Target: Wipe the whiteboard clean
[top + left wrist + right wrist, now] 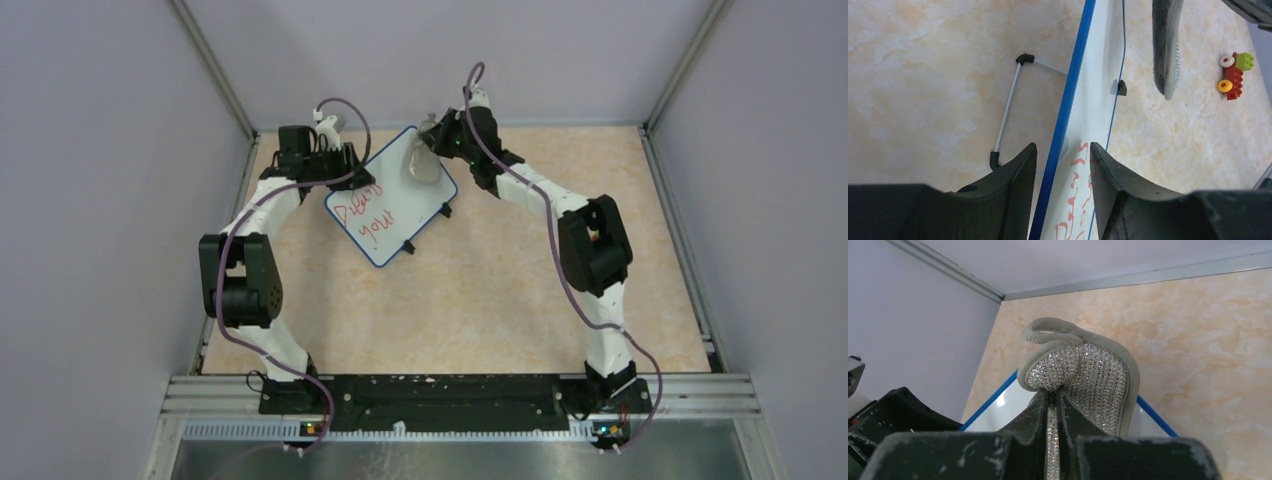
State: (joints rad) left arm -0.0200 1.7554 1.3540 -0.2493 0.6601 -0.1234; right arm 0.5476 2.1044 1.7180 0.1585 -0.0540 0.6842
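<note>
Whiteboard point(392, 195) at table's point(500, 290) 11 o'clock, red writing point(368, 216) unwiped. Right gripper point(1052, 395) pinches rhinestone eraser pad point(1088, 375) at board's 1 o'clock corner. Left gripper point(1060, 150) astride rim, clamp cannot tell. Risk: wiping push skids loose board.

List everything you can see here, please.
Whiteboard: one, white, blue rim, red writing; far half of table.
Stand: one, grey wire, black feet; on whiteboard's back.
Eraser: one, grey, sparkly back; at whiteboard's far end.
Toy bricks: one cluster, red, green, yellow, white; on table.
Table: one, beige marble.
Left arm, right arm: white and black, purple cables.
Left gripper: black, grips whiteboard's rim.
Right gripper: black, holds eraser.
</note>
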